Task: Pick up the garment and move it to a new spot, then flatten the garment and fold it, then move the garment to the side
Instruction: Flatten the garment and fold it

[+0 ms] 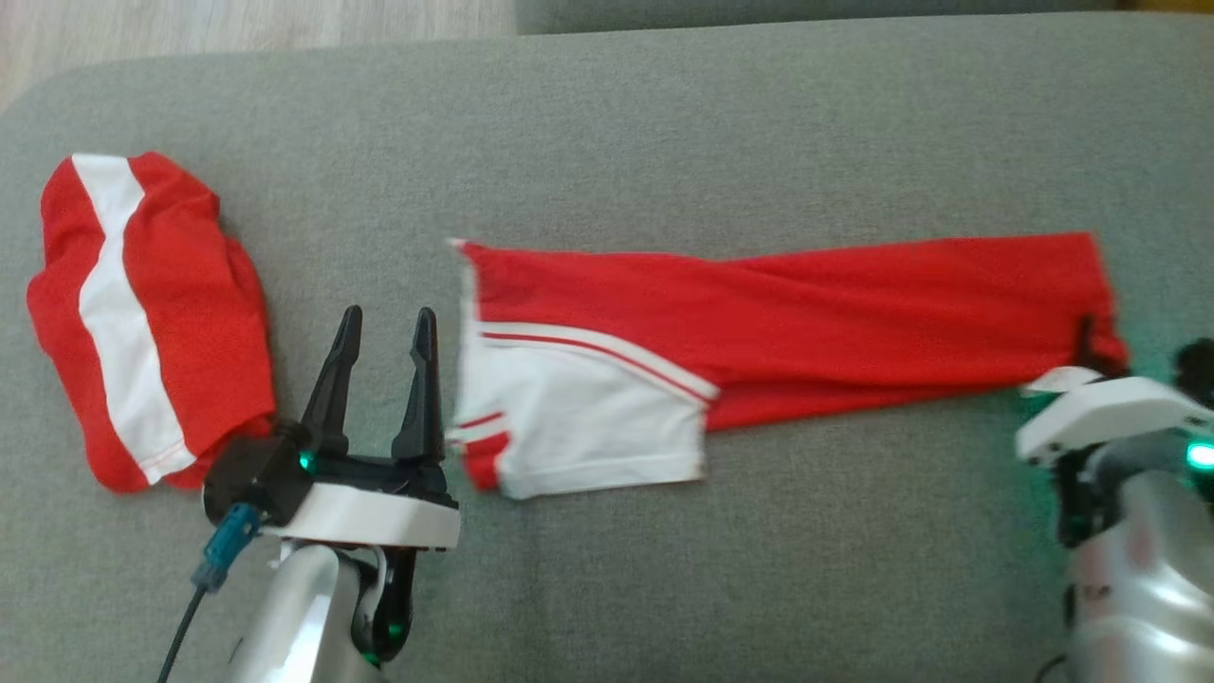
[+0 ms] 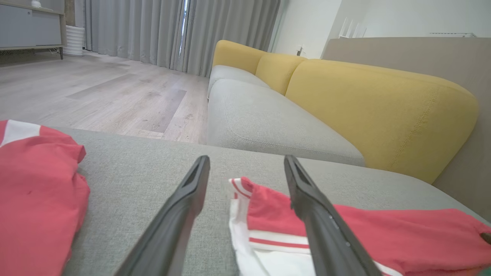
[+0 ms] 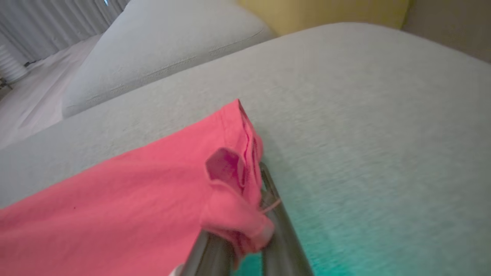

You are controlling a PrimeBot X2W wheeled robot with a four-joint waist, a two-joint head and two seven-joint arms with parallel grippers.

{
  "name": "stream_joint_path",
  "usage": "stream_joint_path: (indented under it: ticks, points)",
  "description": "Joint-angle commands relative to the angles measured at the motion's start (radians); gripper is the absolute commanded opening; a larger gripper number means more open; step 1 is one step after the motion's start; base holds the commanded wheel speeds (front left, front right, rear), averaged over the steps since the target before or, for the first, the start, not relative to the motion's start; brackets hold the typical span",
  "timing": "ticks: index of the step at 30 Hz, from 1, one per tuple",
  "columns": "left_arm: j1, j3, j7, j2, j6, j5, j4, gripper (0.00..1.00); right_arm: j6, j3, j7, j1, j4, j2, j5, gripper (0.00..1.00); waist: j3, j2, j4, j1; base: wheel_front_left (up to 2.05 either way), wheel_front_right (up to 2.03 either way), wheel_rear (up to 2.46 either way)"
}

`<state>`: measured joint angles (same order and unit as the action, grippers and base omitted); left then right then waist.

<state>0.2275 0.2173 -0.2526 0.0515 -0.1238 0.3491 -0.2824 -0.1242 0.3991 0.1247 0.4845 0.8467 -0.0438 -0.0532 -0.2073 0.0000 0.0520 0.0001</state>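
The garment (image 1: 806, 313) is red with a white, red-striped panel at its left end. It lies stretched left to right across the grey cushion (image 1: 664, 123). My right gripper (image 1: 1091, 346) is shut on its lower right corner. In the right wrist view that red corner (image 3: 230, 180) is bunched between the fingers of the right gripper (image 3: 253, 191). My left gripper (image 1: 387, 318) stands open just left of the white end, holding nothing. In the left wrist view the garment's (image 2: 345, 226) near corner lies between and under the open fingers of the left gripper (image 2: 245, 161).
A second red cloth with a white stripe (image 1: 142, 313) lies crumpled at the cushion's left end, close to my left wrist, and shows as a red cloth (image 2: 34, 184) in the left wrist view. Beyond are a grey-seated sofa with yellow backs (image 2: 376, 103) and wooden floor (image 2: 96, 96).
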Motion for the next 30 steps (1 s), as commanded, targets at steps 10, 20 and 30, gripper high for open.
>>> stream_joint_path:
  ticks: [10,20,30]
  points:
    - [0.004,-0.014,-0.009,0.000,-0.005,-0.009,0.050,1.00,-0.007,0.205,-0.033,-0.011,-0.160,-0.092,0.067,0.00,0.038,0.0000,-0.028,-0.0001,0.00,0.00,0.00]
    - [-0.015,-0.003,-0.009,-0.001,-0.006,0.003,0.068,1.00,-0.007,0.062,-0.065,-0.033,-0.283,-0.020,0.020,0.00,0.115,0.0000,-0.007,-0.0001,0.00,0.00,0.00]
    - [-0.054,-0.017,-0.009,-0.001,-0.005,0.015,0.067,1.00,-0.007,-0.262,-0.106,-0.127,-0.388,-0.007,-0.189,0.00,0.172,0.0000,0.082,-0.0001,0.00,0.00,0.00]
